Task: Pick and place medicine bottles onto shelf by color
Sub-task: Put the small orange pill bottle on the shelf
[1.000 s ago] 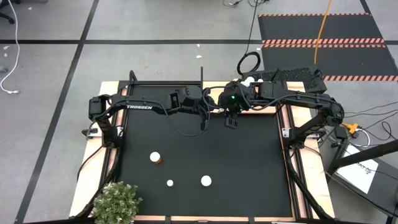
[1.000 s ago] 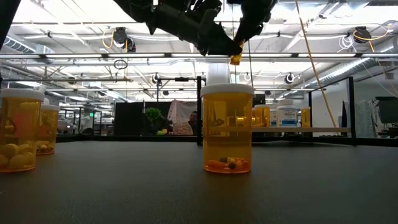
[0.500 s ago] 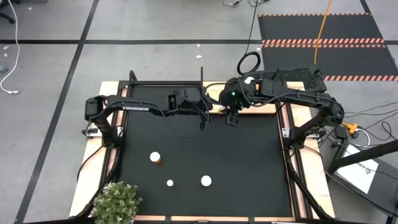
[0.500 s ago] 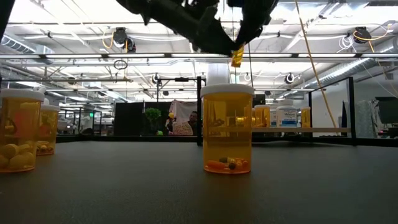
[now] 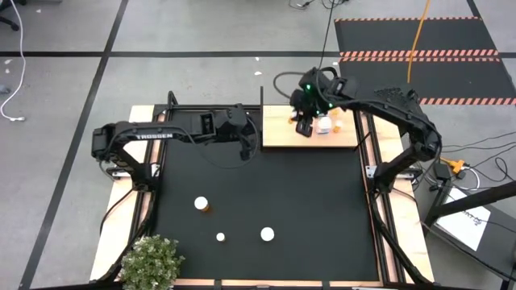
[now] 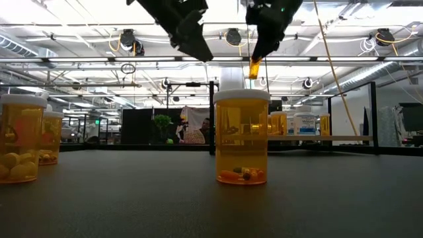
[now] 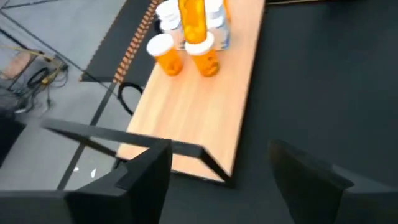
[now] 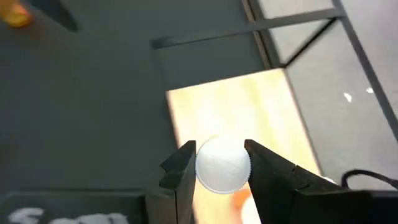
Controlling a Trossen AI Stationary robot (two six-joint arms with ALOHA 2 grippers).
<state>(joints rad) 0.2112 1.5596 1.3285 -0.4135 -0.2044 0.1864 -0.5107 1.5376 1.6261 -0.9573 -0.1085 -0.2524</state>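
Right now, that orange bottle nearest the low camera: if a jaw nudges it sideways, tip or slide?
The orange bottle stands upright, taller than wide, so a high nudge would probably tip it. It holds only a few pills at the bottom, so it is likely light. Once down, its round body would likely roll on the black mat.

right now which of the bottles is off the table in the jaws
The white-capped orange bottle clamped in the right gripper, held above the shelf. The three bottles on the black mat stand untouched; the left gripper is empty.
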